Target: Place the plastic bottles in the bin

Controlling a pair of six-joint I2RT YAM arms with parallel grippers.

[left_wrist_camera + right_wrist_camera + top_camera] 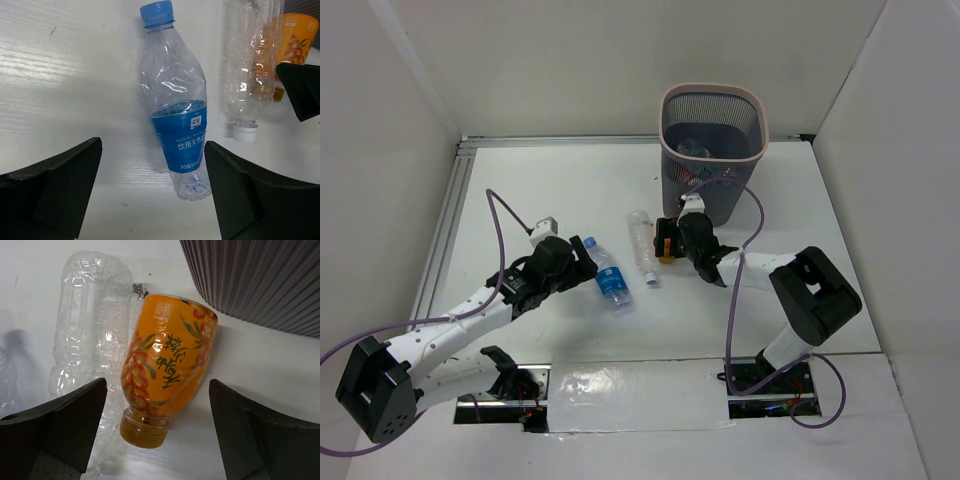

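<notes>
Tabletop (550, 190) w/ mesh bin (712, 88) holding clear bottles (692, 148); orange bottle (167, 365) outside

L gripper (152, 147) wide open, angled down; R gripper (156, 385) same, wide open.

a clear bottle (176, 112) with a blue cap and label, a plain clear bottle (86, 330), an orange fruit-printed bottle (167, 365), and a dark grey mesh bin (712, 150) with a pale pink rim.
</notes>
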